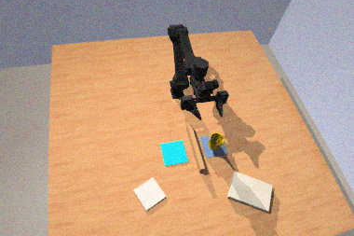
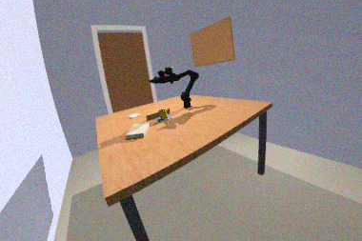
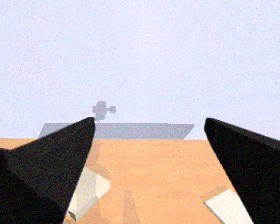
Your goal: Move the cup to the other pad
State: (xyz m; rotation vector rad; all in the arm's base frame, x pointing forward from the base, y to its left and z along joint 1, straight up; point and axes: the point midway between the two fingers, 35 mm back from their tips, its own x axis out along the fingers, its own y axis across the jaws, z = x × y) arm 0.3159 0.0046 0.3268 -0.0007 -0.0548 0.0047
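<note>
The yellow cup (image 1: 217, 139) (image 2: 163, 113) stands upright on the blue pad (image 1: 210, 153). Something small and reddish shows inside it, but the marbles are too small to make out singly. The cyan pad (image 1: 174, 153) lies to the left in the top view, with nothing on it. My gripper (image 1: 211, 118) (image 2: 151, 80) (image 3: 150, 123) is open and empty, raised high above the table, with its fingers wide apart. It does not touch the cup. The cup and both pads are out of the wrist view.
A thin upright wall (image 1: 198, 152) (image 2: 153, 116) stands between the two pads. A white block (image 1: 251, 191) (image 2: 138, 131) (image 3: 91, 192) lies beyond the blue pad. A smaller white tile (image 1: 150, 193) (image 2: 133, 116) (image 3: 229, 206) lies beyond the cyan pad.
</note>
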